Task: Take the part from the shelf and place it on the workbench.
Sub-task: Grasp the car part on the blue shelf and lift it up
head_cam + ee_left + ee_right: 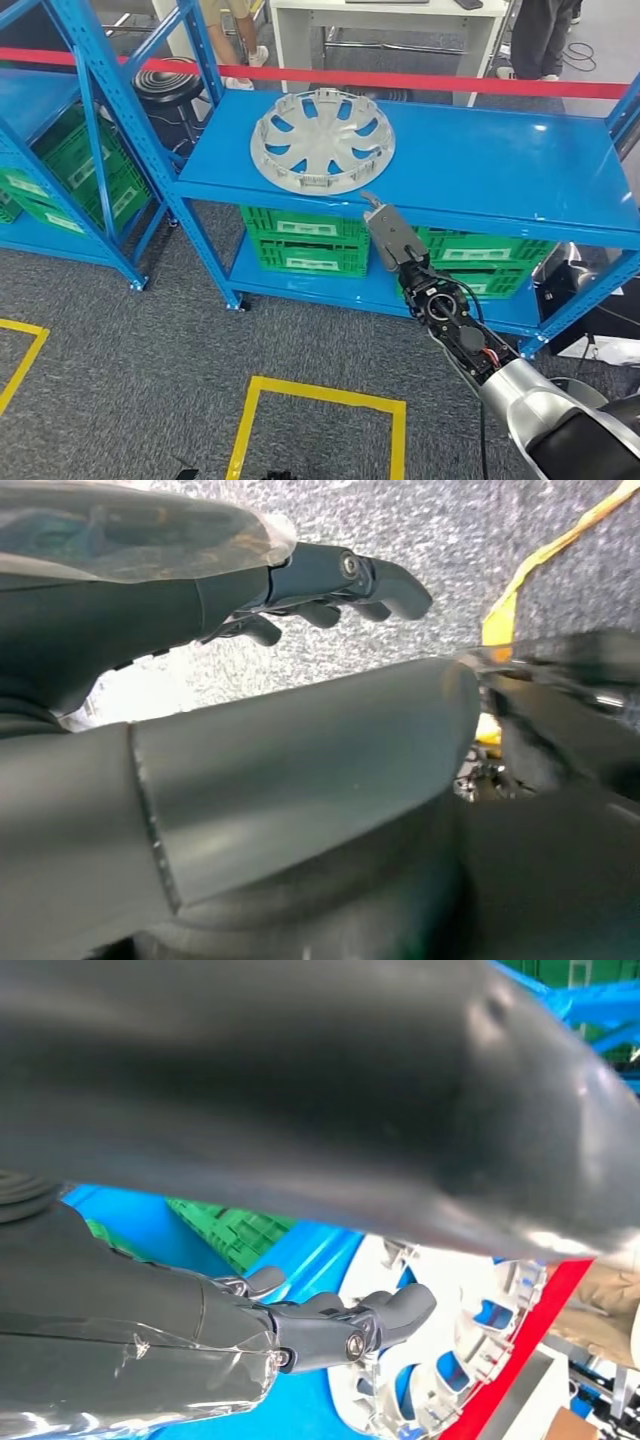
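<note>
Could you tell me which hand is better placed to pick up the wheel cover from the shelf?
The right hand: it is raised, empty, just short of the silver wheel cover on the blue shelf. The left hand hangs low over the carpet.

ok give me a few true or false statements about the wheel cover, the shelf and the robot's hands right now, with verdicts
1. The wheel cover lies flat on the blue shelf's top level. True.
2. The right hand grips the wheel cover. False: it is near the shelf edge, holding nothing.
3. Green crates sit on the lower level. True.
4. The left hand holds the wheel cover. False: it is empty, over grey carpet.
5. A red tape runs behind the shelf. True.
</note>
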Tool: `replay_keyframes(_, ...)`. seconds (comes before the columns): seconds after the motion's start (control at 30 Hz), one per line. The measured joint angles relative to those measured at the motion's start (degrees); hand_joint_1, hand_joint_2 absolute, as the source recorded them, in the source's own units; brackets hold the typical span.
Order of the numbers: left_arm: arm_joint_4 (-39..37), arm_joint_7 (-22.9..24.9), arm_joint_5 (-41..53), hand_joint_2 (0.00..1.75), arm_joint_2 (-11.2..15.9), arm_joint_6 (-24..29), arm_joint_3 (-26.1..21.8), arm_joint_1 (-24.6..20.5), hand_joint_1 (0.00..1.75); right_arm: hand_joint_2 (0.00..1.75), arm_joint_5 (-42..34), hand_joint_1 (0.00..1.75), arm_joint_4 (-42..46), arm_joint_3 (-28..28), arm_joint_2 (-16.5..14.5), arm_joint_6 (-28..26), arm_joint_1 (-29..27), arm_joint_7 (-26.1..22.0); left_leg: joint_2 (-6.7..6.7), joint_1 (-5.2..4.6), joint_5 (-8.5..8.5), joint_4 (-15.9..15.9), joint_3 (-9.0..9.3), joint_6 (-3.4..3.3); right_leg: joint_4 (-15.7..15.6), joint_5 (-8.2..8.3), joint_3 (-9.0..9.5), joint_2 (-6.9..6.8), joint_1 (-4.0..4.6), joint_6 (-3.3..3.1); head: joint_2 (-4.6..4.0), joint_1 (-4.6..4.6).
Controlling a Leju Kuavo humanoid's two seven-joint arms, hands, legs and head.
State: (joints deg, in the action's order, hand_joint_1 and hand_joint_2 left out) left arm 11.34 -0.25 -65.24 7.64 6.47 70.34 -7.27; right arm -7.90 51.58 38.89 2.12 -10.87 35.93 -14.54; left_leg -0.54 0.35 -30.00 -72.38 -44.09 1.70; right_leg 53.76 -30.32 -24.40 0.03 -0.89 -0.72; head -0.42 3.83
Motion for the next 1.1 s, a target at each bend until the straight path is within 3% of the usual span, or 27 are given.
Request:
replay_keyframes(0.03,0.0,0.0,0.0,0.00,0.0,0.1,0.0,0.2,0.00,0.00,0.0,0.00,0.0,0.0,0.0,0.0,-0.1,0.0,0.03,-0.01,-1.34,0.9,-1.32,-0.11,-0.2,-0.94,1.33,0.08,-0.04,0.04,0.00,0.01)
replay_keyframes(0.07,0.0,0.1,0.0,0.00,0.1,0.2,0.0,0.3,0.00,0.00,-0.1,0.00,0.0,0.0,0.0,0.0,-0.2,0.1,0.07,-0.04,-1.28,3.4,-1.86,-0.34,-0.4,-1.93,2.77,0.15,-0.08,0.12,0.00,0.02)
replay_keyframes(0.1,0.0,0.1,0.0,0.00,0.1,0.4,0.0,0.5,0.00,0.00,-0.1,0.00,0.0,0.0,0.0,0.0,-0.3,0.1,0.15,-0.13,1.24,7.1,-1.85,-0.72,-0.7,-3.00,4.17,0.19,-0.09,0.24,0.00,0.02)
replay_keyframes(0.13,0.0,0.2,-0.1,0.00,0.3,0.5,0.0,0.7,0.00,0.00,-0.1,0.00,0.0,0.0,0.0,0.0,-0.4,0.2,0.25,-0.36,6.06,11.6,-1.67,-1.17,-0.8,-4.06,5.48,0.22,-0.02,0.42,0.00,0.01)
replay_keyframes(0.2,0.0,0.2,-0.1,0.00,0.5,0.7,0.0,1.0,0.00,0.00,-0.1,0.00,0.1,0.1,0.1,-0.1,-0.8,0.4,0.19,-0.80,15.12,16.6,-1.17,-1.89,-1.3,-6.29,7.36,0.47,0.32,1.12,0.00,0.04)
replay_keyframes(0.23,-0.1,0.1,-0.1,0.00,0.5,0.9,0.0,1.1,0.00,0.00,-0.1,0.00,0.2,0.1,0.1,-0.1,-1.0,0.5,0.09,-1.02,17.04,17.0,-1.11,-2.03,-1.7,-7.28,8.29,0.64,0.46,1.47,-0.01,0.04)
replay_keyframes(0.3,-0.1,-0.1,-0.3,0.00,0.4,1.2,0.0,0.8,0.00,0.00,0.0,0.00,0.6,0.0,0.1,-0.2,-0.9,0.5,-0.07,-0.87,16.43,15.6,-0.69,-2.31,-3.1,-8.75,10.26,0.83,0.42,2.09,0.00,0.04)
replay_keyframes(0.33,0.0,-0.2,-0.3,0.00,0.3,1.3,0.0,0.7,0.00,0.00,0.1,0.00,0.8,-0.1,0.1,-0.3,-0.6,0.4,-0.08,-0.74,15.55,15.5,-0.30,-2.55,-2.4,-9.50,10.33,0.78,0.36,2.34,0.00,0.02)
replay_keyframes(0.37,0.0,-0.2,-0.4,0.00,0.3,1.3,0.0,0.4,0.00,0.00,0.2,0.00,1.0,-0.1,0.1,-0.4,-0.4,0.2,-0.09,-0.58,14.87,15.7,0.32,-2.86,0.2,-10.64,9.07,0.71,0.34,2.55,0.00,-0.04)
replay_keyframes(0.4,0.0,-0.3,-0.3,0.00,0.3,1.4,0.0,0.3,0.00,0.00,0.2,0.00,1.1,-0.2,0.1,-0.5,-0.4,0.1,-0.11,-0.57,14.27,16.0,0.97,-3.07,4.1,-12.01,6.76,0.58,0.35,2.65,0.00,-0.16)
replay_keyframes(0.47,0.0,-0.3,-0.3,0.00,0.3,1.4,0.0,0.2,0.00,0.00,0.3,0.00,1.2,-0.1,0.2,-0.7,-1.0,0.0,-0.23,-0.63,12.97,16.4,2.55,-3.34,14.0,-14.03,-0.66,0.50,0.46,2.59,0.00,-0.25)
replay_keyframes(0.5,0.0,-0.3,-0.3,0.00,0.3,1.4,0.0,0.2,0.00,0.00,0.3,0.00,1.2,-0.1,0.2,-0.7,-1.4,0.0,-0.41,-0.66,12.30,16.5,3.40,-3.34,16.7,-13.32,-3.75,0.50,0.47,2.54,0.00,-0.27)
replay_keyframes(0.53,0.0,-0.3,-0.3,0.00,0.2,1.4,0.0,0.2,0.00,0.00,0.4,0.00,1.2,-0.1,0.3,-0.7,-1.8,0.0,-0.65,-0.68,11.59,16.6,4.38,-3.30,17.5,-11.20,-6.22,0.51,0.45,2.51,0.00,-0.27)
replay_keyframes(0.57,0.0,-0.3,-0.3,0.00,0.2,1.4,0.0,0.3,0.00,0.00,0.4,0.00,1.1,-0.1,0.4,-0.7,-2.0,0.0,-0.89,-0.70,10.93,16.6,5.37,-3.20,15.3,-7.66,-7.26,0.51,0.41,2.50,0.00,-0.27)
replay_keyframes(0.63,0.0,-0.2,-0.3,0.00,0.2,1.5,0.0,0.4,0.00,0.00,0.5,0.00,1.1,-0.1,0.7,-0.9,-2.1,0.0,-1.30,-0.78,9.74,16.5,7.19,-2.89,8.1,0.01,-7.64,0.61,0.36,2.38,0.00,-0.25)
replay_keyframes(0.67,0.0,-0.2,-0.3,0.00,0.2,1.5,0.0,0.4,0.00,0.00,0.7,0.00,1.1,-0.1,0.8,-1.0,-2.0,0.0,-1.52,-0.81,9.34,16.4,7.70,-2.68,5.2,2.28,-7.38,0.71,0.40,2.27,0.00,-0.30)
replay_keyframes(0.7,0.0,-0.1,-0.3,0.00,0.2,1.6,0.0,0.3,0.00,0.00,0.8,0.00,1.2,-0.1,0.9,-1.1,-2.0,0.2,-1.69,-0.79,9.11,16.4,7.95,-2.46,3.5,3.34,-7.21,0.81,0.49,2.11,0.00,-0.34)
replay_keyframes(0.9,0.0,0.3,0.2,0.00,0.2,1.6,0.0,0.0,0.00,0.00,2.2,0.00,2.8,-0.3,1.2,-2.3,-2.0,0.1,-1.70,-0.87,8.87,16.8,8.42,-2.75,2.4,3.26,-6.62,1.26,0.74,1.82,0.00,-0.41)
replay_keyframes(1.1,0.0,0.7,0.2,0.00,0.2,1.7,0.1,-0.1,0.00,0.00,7.2,0.00,8.1,-0.8,1.3,-8.3,-2.3,-9.5,-1.67,-0.87,9.03,17.4,8.83,-2.28,2.4,3.23,-6.52,1.33,0.75,1.42,0.00,-0.40)
